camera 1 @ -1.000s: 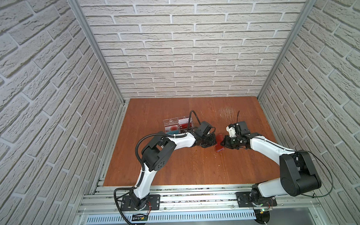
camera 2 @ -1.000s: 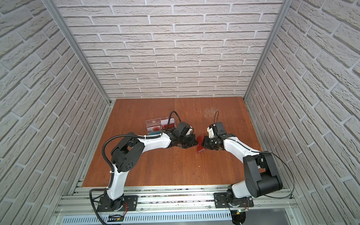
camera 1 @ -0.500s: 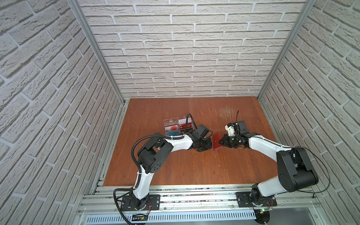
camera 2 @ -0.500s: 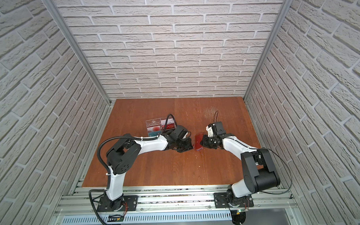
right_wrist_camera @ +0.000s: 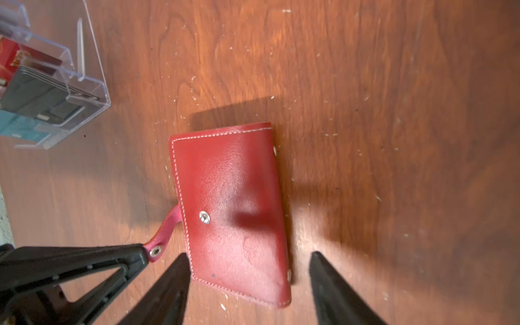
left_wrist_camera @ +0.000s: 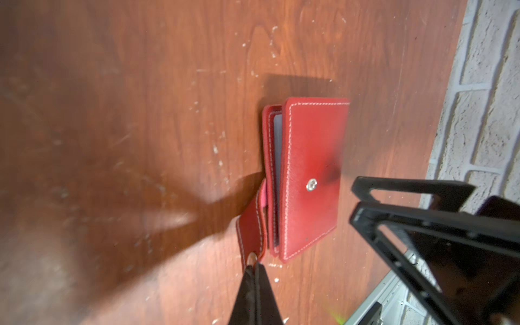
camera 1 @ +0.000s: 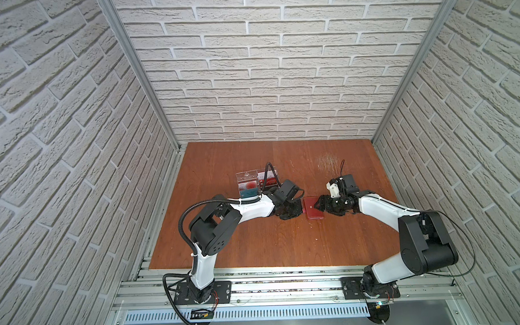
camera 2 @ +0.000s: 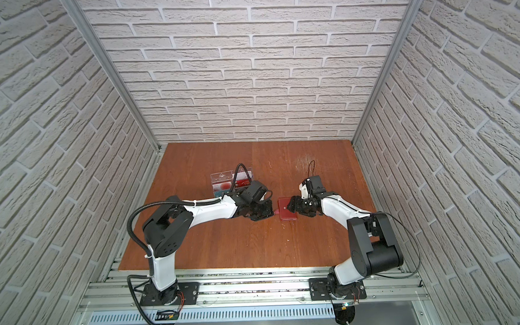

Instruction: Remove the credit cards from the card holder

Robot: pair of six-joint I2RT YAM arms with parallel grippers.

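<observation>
The red card holder (camera 1: pixel 313 209) (camera 2: pixel 286 213) lies closed and flat on the wooden table between both arms. My left gripper (left_wrist_camera: pixel 254 264) (camera 1: pixel 301 210) is shut on the snap end of its red strap tab (left_wrist_camera: pixel 250 233) (right_wrist_camera: pixel 166 225). My right gripper (right_wrist_camera: pixel 248 254) (camera 1: pixel 319 205) is open, its fingers on either side of the holder's near end without touching it. Pale sleeve edges (left_wrist_camera: pixel 277 140) show under the cover (left_wrist_camera: pixel 309 174) (right_wrist_camera: pixel 233 202); any credit cards inside are hidden. A stack of dark grey credit cards (right_wrist_camera: pixel 36 92) lies in the clear tray.
A clear acrylic tray (camera 1: pixel 258 184) (camera 2: pixel 231 182) (right_wrist_camera: pixel 84 70) stands behind my left arm with red and teal cards in it. Brick walls close in three sides. A metal rail (camera 1: pixel 281 287) runs along the table's front edge.
My right gripper has opened and let go of the card holder, which has gone from raised and tilted to lying flat. My left gripper stays shut on the strap tab.
</observation>
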